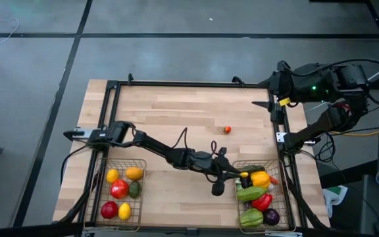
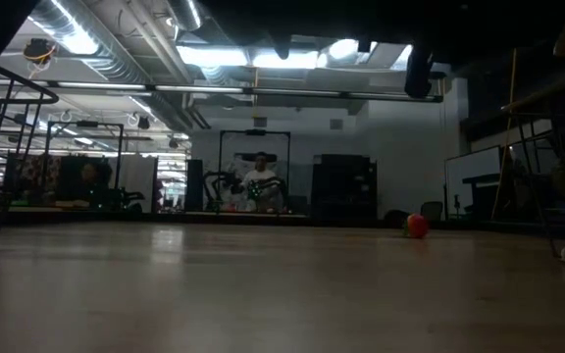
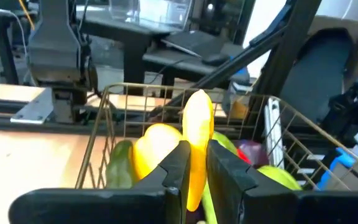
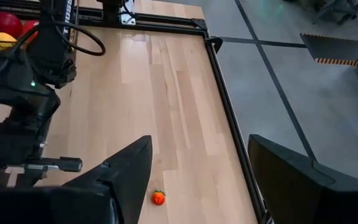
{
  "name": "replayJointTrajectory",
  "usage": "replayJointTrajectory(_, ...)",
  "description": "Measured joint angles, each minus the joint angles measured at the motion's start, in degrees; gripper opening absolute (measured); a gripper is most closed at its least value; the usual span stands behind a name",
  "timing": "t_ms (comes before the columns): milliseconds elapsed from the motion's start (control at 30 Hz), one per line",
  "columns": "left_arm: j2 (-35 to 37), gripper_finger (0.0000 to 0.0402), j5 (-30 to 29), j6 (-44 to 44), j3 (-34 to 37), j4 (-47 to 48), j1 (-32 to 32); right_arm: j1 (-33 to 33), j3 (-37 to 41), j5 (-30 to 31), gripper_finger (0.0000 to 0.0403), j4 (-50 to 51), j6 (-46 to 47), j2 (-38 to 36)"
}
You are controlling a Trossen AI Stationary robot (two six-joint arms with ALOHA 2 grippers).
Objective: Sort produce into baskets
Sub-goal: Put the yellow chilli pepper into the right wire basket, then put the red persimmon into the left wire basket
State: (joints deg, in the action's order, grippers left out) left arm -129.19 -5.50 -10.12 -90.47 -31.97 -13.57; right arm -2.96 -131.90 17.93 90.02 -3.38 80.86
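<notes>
Left gripper (image 3: 194, 177) clamped on yellow banana-shaped piece (image 3: 197, 140), held upright at near wall of right basket (image 1: 278, 197)

Right basket holds yellow pepper (image 1: 260, 178), green, red and purple pieces

Left basket (image 1: 97, 197) holds red, yellow, orange and green produce

Right gripper (image 4: 197, 180) wide apart, holding nothing, raised at far right corner of desk (image 1: 176, 112)

Small red-orange piece (image 1: 227, 130) alone on bare desk, well apart from both baskets

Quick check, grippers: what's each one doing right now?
Left gripper: closed on a yellow produce piece, at the right basket.
Right gripper: open, holding nothing, waiting at the table's far right edge.
</notes>
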Motion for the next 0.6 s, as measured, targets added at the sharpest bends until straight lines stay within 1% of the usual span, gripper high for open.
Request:
replayJointTrajectory(133,0.0,0.0052,0.0,0.0,-0.3,0.4,0.5,0.0,0.0,0.0,0.0264,0.0,0.0,0.0)
replayJointTrajectory(200,0.0,0.007,0.1,0.0,-0.3,0.4,0.8,0.0,0.0,0.0,0.0264,0.0,0.0,0.0)
replayJointTrajectory(433,0.0,0.0154,0.2,-0.2,-0.3,1.6,1.5,0.0,0.0,0.0,0.0264,0.0,0.0,0.0)
replayJointTrajectory(500,0.0,0.0168,0.4,-0.3,-0.3,1.6,1.6,0.0,0.0,0.0,0.0264,0.0,0.1,0.0)
replayJointTrajectory(600,1.0,0.0178,0.5,1.4,-0.3,1.7,2.2,0.0,0.0,0.0,0.0264,0.0,0.2,0.0)
